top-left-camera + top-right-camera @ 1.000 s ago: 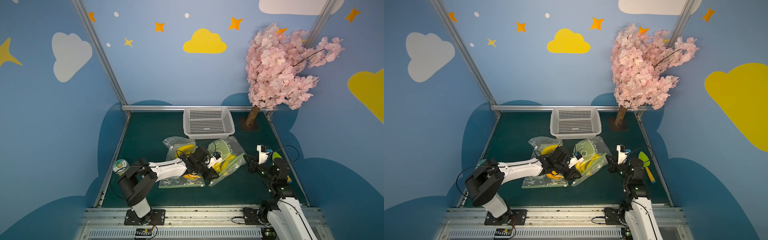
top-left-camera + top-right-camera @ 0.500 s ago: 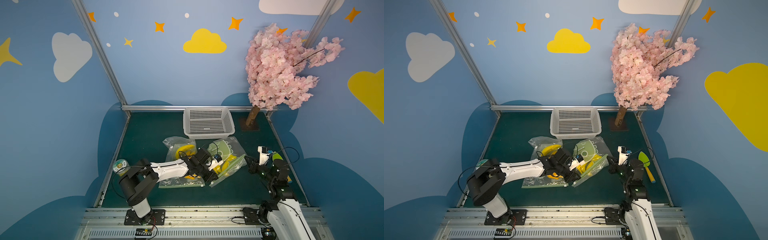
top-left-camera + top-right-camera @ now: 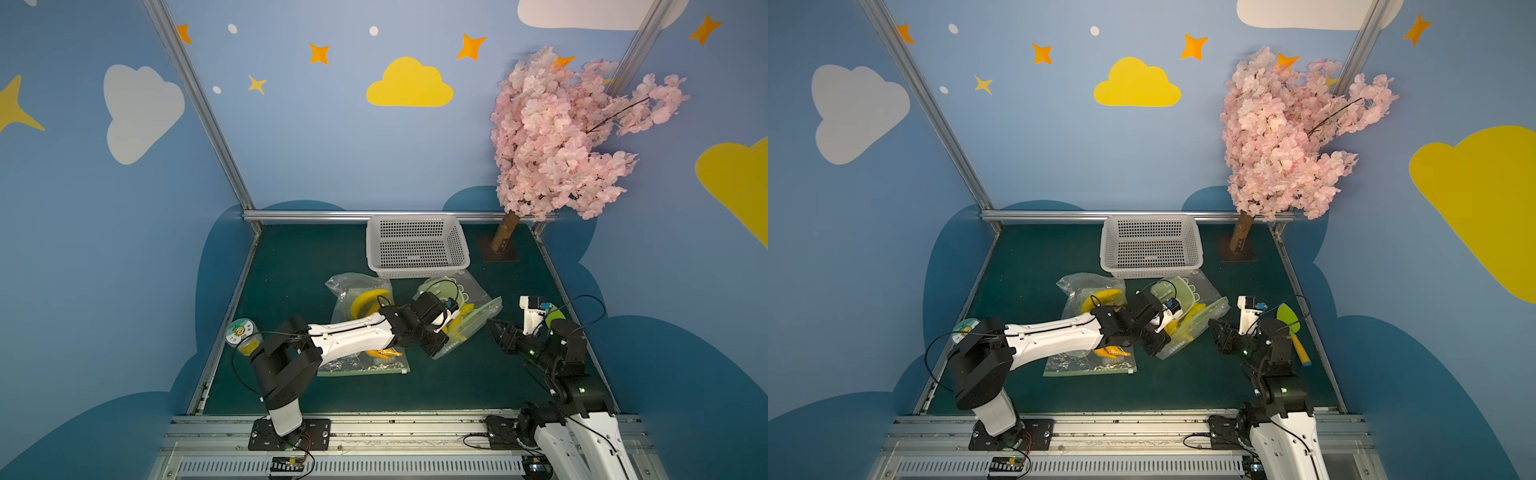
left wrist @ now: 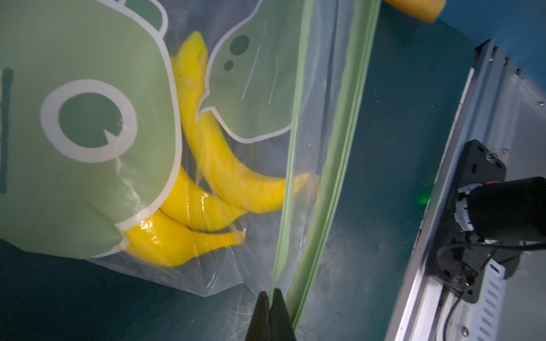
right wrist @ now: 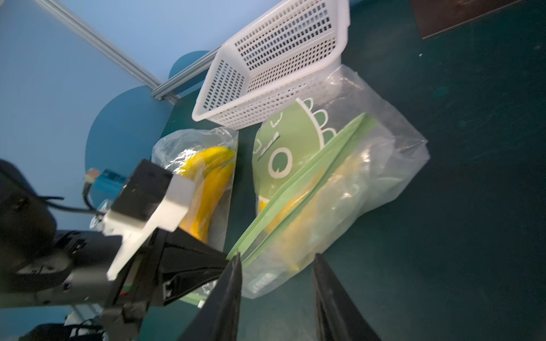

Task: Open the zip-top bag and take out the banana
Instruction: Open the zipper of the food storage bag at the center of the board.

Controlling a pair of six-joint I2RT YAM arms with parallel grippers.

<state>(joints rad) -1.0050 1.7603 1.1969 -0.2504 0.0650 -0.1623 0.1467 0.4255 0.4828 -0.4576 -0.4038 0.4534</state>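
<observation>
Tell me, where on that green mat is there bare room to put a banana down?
Bare mat lies between the flat bag and the front rail, and in the back left corner beside the white basket. The middle is crowded: dinosaur-print bag, crumpled bag and both arms.

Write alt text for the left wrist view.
The left arm's shut jaws pinch the green zip edge of a clear zip-top bag with a green cartoon print; yellow bananas lie inside it. Dark green table shows beside the bag.
</observation>
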